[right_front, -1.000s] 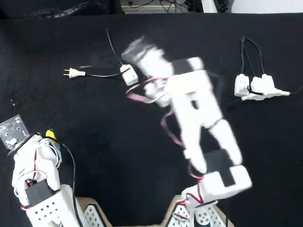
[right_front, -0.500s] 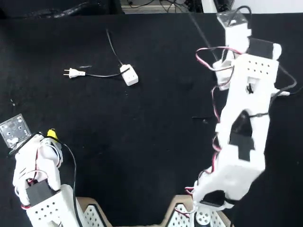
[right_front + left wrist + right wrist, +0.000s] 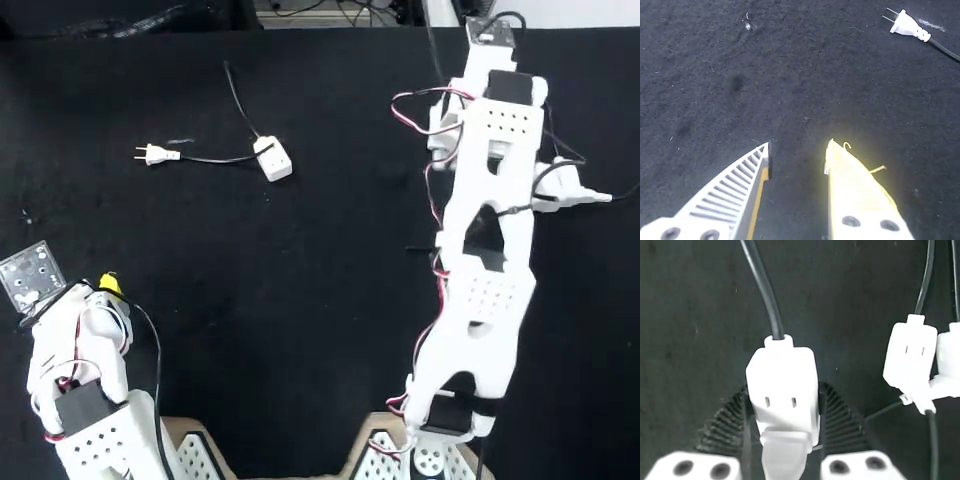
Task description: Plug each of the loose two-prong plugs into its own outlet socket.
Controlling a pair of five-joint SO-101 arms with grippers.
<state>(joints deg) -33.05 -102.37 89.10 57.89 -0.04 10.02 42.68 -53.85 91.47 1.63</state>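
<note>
A loose white two-prong plug point(image 3: 150, 153) lies at the far left of the black table, its black cord running to a white outlet socket point(image 3: 273, 158). The same plug point(image 3: 907, 24) lies well ahead of my left gripper point(image 3: 797, 150), which hovers open near the table's front left with nothing between its fingers. My right arm point(image 3: 490, 200) stretches to the far right. There my right gripper point(image 3: 783, 388) is closed on a white socket point(image 3: 782, 385) on a black cord, its black fingers point(image 3: 837, 415) against both sides. A white plug body point(image 3: 782, 455) sits at that socket's near end.
Beside the gripped socket lies a second white socket point(image 3: 910, 357) with a plug piece point(image 3: 947, 365) against it; this cluster point(image 3: 570, 185) pokes out from under the right arm. Black cords run from it toward the table's back edge. The table's middle is bare black cloth.
The right arm swung from the left socket across to the far-right sockets and stretched out over them. The left arm has stayed still.
</note>
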